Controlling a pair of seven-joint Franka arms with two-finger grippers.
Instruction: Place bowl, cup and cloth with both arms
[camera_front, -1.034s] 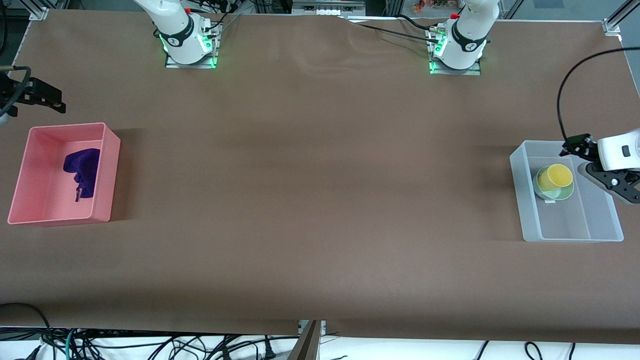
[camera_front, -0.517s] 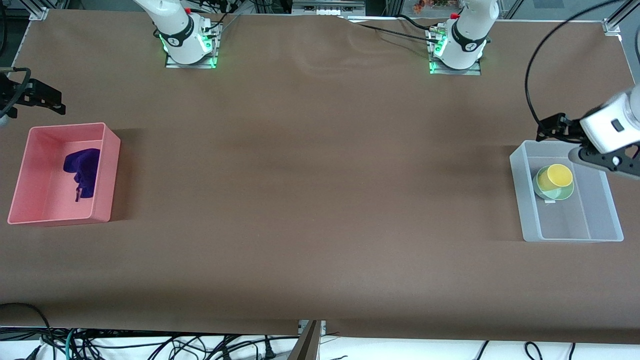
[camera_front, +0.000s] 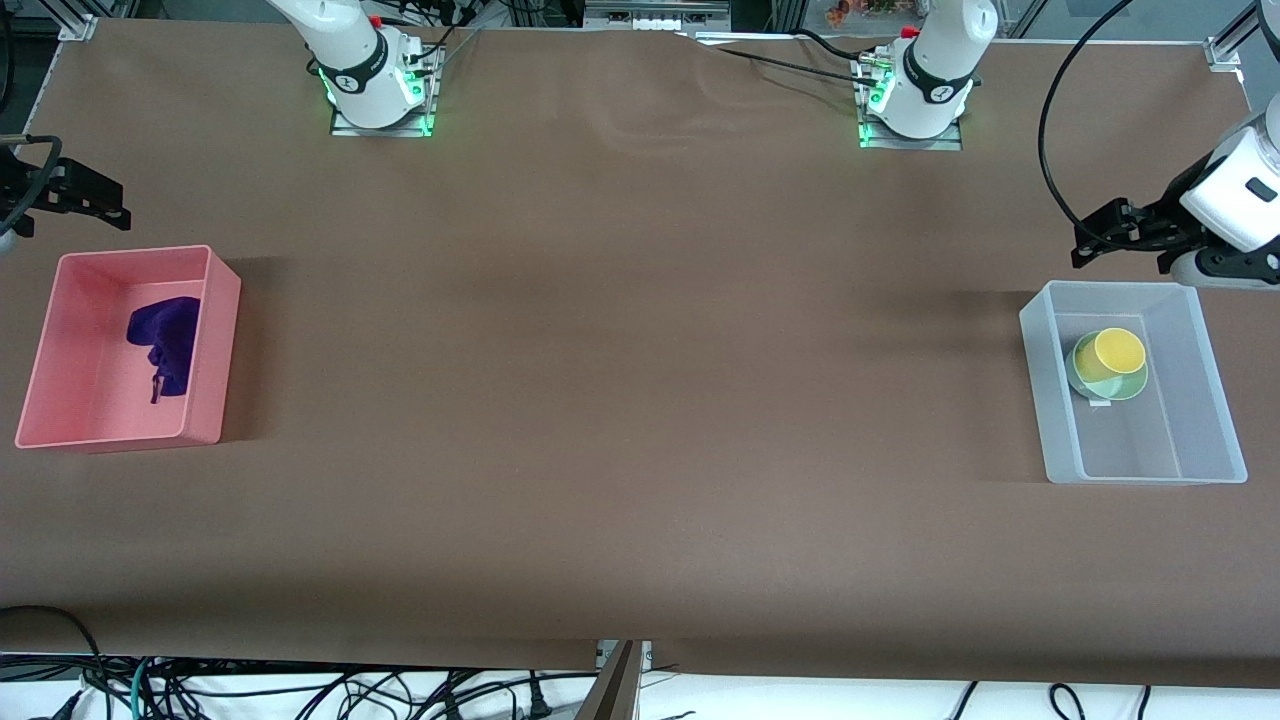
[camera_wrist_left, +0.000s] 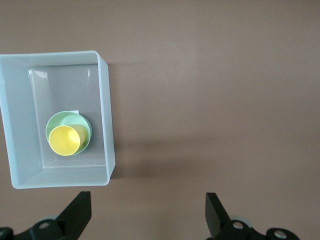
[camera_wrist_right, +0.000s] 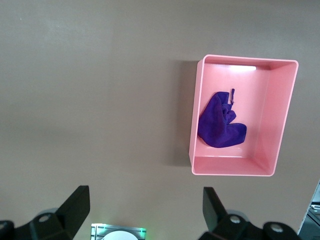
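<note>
The pale green bowl (camera_front: 1128, 386) (camera_wrist_left: 84, 123) sits in the clear bin (camera_front: 1040, 380) (camera_wrist_left: 103, 100) at the left arm's end of the table. The yellow cup (camera_front: 1118, 352) (camera_wrist_left: 65, 140) rests in the bowl. My left gripper (camera_wrist_left: 147, 201) is open and empty, raised over the brown table beside the bin's end that faces the bases; its hand (camera_front: 1222, 268) shows at the front view's edge. The purple cloth (camera_front: 165, 340) (camera_wrist_right: 220, 125) lies crumpled in the pink bin (camera_front: 215, 350) (camera_wrist_right: 282, 115). My right gripper (camera_wrist_right: 145, 199) hangs open and empty, high over the table between its base and the pink bin.
A brown mat covers the table between the two bins. The right arm's base (camera_front: 380, 85) (camera_wrist_right: 117, 234) and the left arm's base (camera_front: 915, 95) stand along the table edge farthest from the front camera. A black cable (camera_front: 1045, 150) loops above the left wrist.
My left gripper has risen and drawn back from over the clear bin to over the table beside it, toward the bases. The right arm, bowl, cup and cloth have not moved.
</note>
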